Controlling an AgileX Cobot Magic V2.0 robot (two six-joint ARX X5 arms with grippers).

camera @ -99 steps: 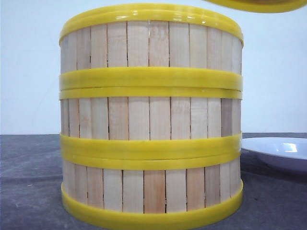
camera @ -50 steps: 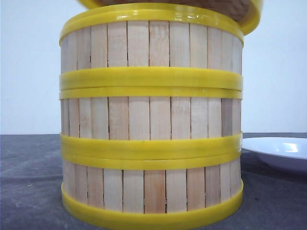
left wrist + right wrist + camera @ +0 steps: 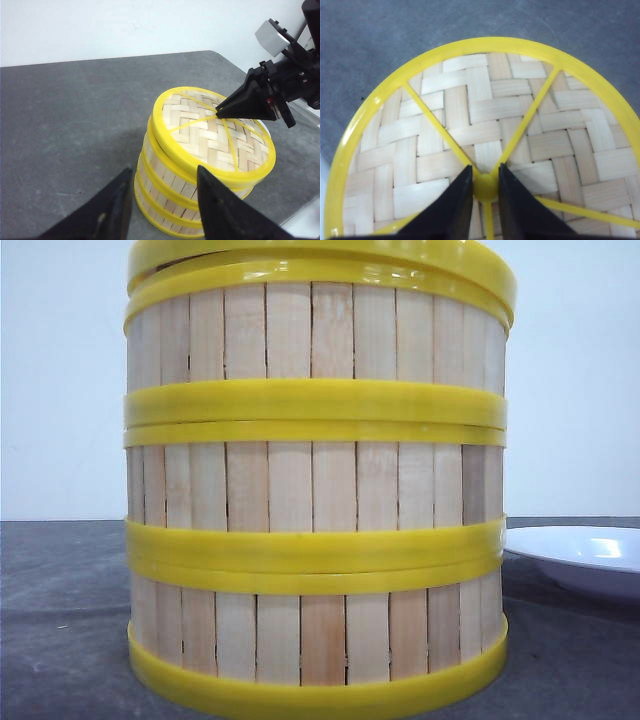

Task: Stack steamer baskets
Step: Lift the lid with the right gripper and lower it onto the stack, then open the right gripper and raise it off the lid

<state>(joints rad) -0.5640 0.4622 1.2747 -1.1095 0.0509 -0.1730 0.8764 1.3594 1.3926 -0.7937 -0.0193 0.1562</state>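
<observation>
Three steamer baskets [image 3: 315,480] with pale slats and yellow rims stand stacked one on another on the grey table, filling the front view. On top lies the woven lid [image 3: 210,135], its yellow rim [image 3: 320,260] slightly skewed against the top basket's rim. My right gripper [image 3: 485,172] is shut on the lid's yellow knob [image 3: 485,186]; it shows as black fingers [image 3: 245,102] in the left wrist view. My left gripper [image 3: 164,172] is open beside the stack [image 3: 170,190], holding nothing and not touching it.
A white plate [image 3: 580,555] lies on the table just right of the stack. The grey tabletop [image 3: 75,125] stretches to the left, and its rounded corner and edge [image 3: 225,55] lie behind the stack.
The lid came in from the upper right and dropped onto the top basket, its rim now lying over that basket's rim. The stack and plate have not moved.
</observation>
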